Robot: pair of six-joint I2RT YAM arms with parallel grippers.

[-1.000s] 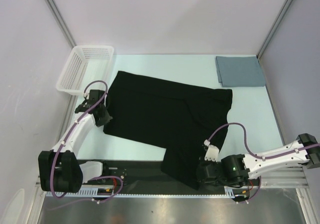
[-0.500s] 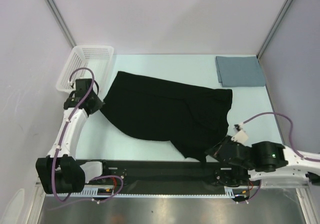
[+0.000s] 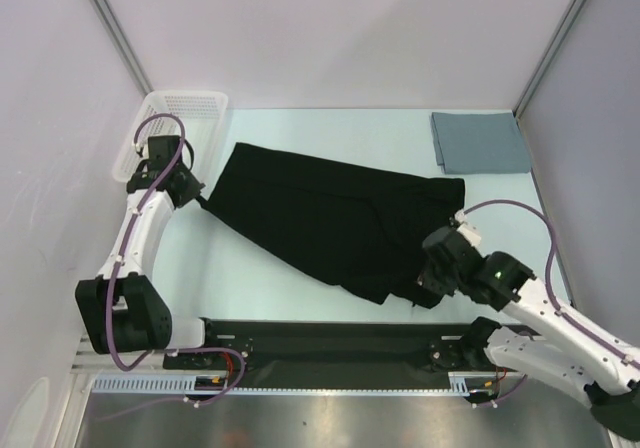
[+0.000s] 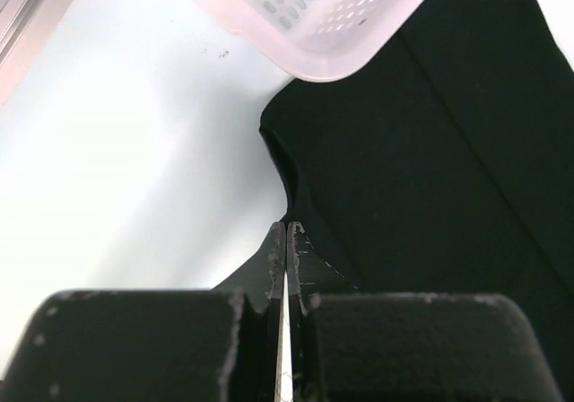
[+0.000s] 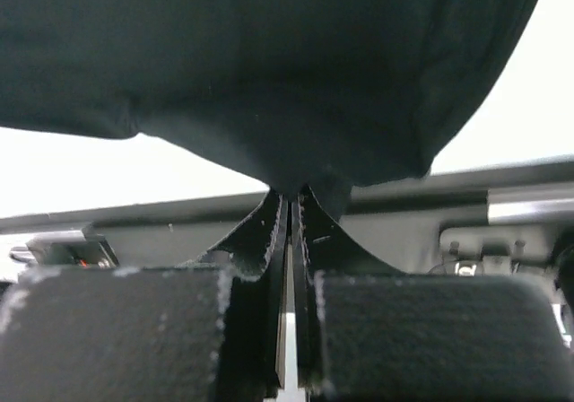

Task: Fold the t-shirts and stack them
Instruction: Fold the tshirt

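Shirt (image 3: 330, 218), black, clamped in left pincer (image 3: 203, 198), right pincer (image 3: 415, 294)

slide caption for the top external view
Left gripper and right gripper, jaws shut, hold opposite ends of the black t-shirt; folded grey-blue t-shirt lies far right.

Right gripper (image 5: 289, 206) was pinched tight on a bunched fold of the black t-shirt (image 5: 269, 61), cloth draping above it, metal rail (image 5: 529, 206) just behind.

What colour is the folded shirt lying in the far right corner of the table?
The folded shirt is a plain slate grey-blue, clearest in the top external view.
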